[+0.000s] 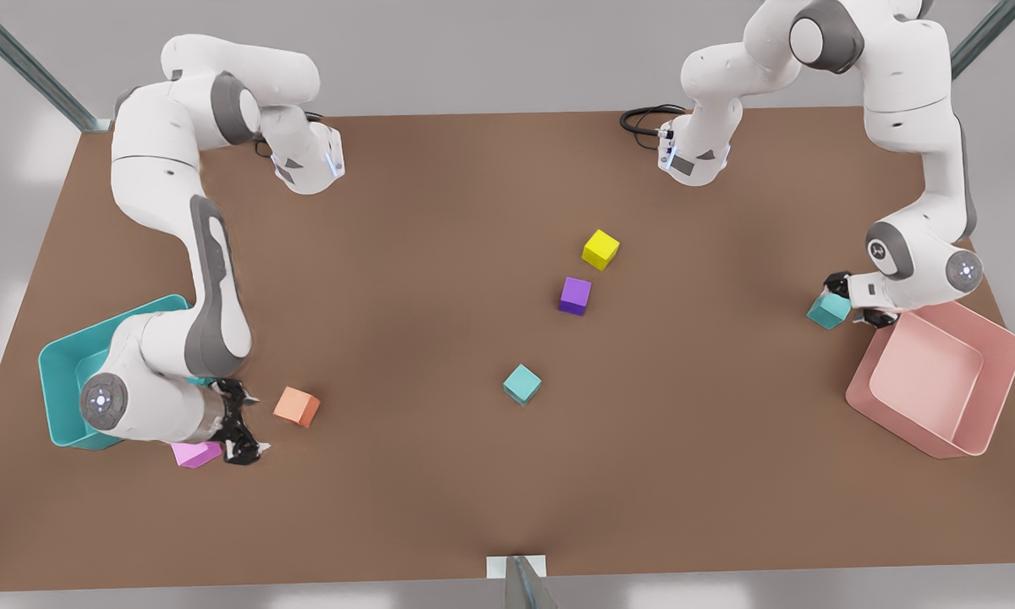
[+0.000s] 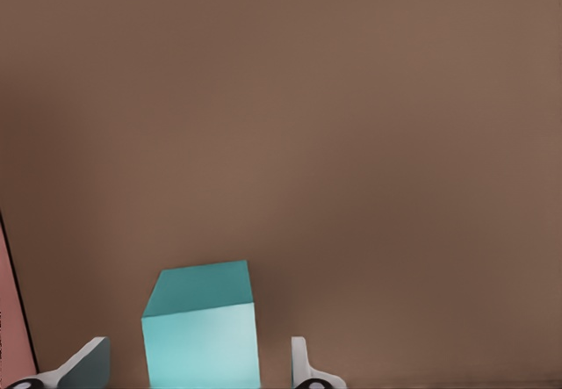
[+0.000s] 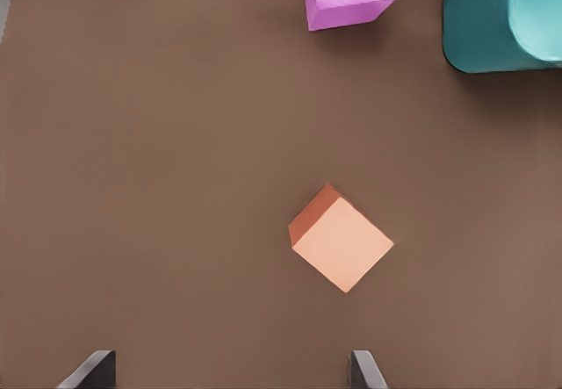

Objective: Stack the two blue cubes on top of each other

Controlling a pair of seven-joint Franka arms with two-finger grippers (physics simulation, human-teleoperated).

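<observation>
One blue cube [image 1: 828,310] sits between the spread fingers of the left pincer [image 1: 853,298], whose pads [image 2: 303,363] flank it with a gap on each side, that arm folded low with its wrist just beside the pink bin [image 1: 973,440]. The other blue cube [image 1: 522,384] rests alone on the desk [image 1: 440,211], well apart from both pincers, with the purple cube [image 1: 574,296] and yellow cube [image 1: 600,249] beyond it. The right pincer [image 1: 244,423] hangs low with fingers apart, its arm bent over the teal bin [image 1: 59,372], the orange cube [image 1: 297,407] just beside it and the pink cube [image 1: 194,454] beside it too.
</observation>
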